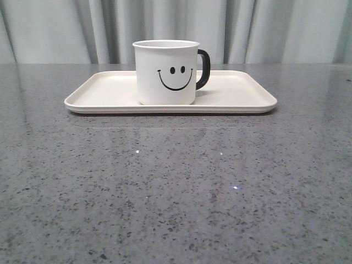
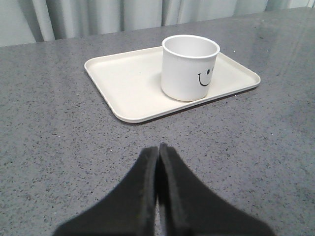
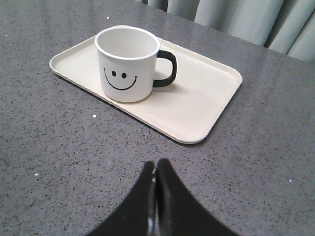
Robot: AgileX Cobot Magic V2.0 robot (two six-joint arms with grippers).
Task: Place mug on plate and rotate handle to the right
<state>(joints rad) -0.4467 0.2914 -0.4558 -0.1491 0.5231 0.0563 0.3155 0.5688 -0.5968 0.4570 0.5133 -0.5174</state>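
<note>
- Front view: mug (image 1: 166, 72) sits upright on the plate (image 1: 104, 93), handle (image 1: 203, 69) already sticking out to the right.
- Left gripper (image 2: 158, 150): fingers pressed together, well back from the mug.
- Right gripper (image 3: 155, 164): same, empty; seemingly no closer.

Black tapered fingers (image 2: 147, 196) (matte) — both grippers

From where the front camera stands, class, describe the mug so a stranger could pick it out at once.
Start at the grey speckled table and find the cream plate lying near its far side, before the curtain. On the plate stands the mug, white and upright. A black smiley face and a black handle pointing right set it apart.
</note>
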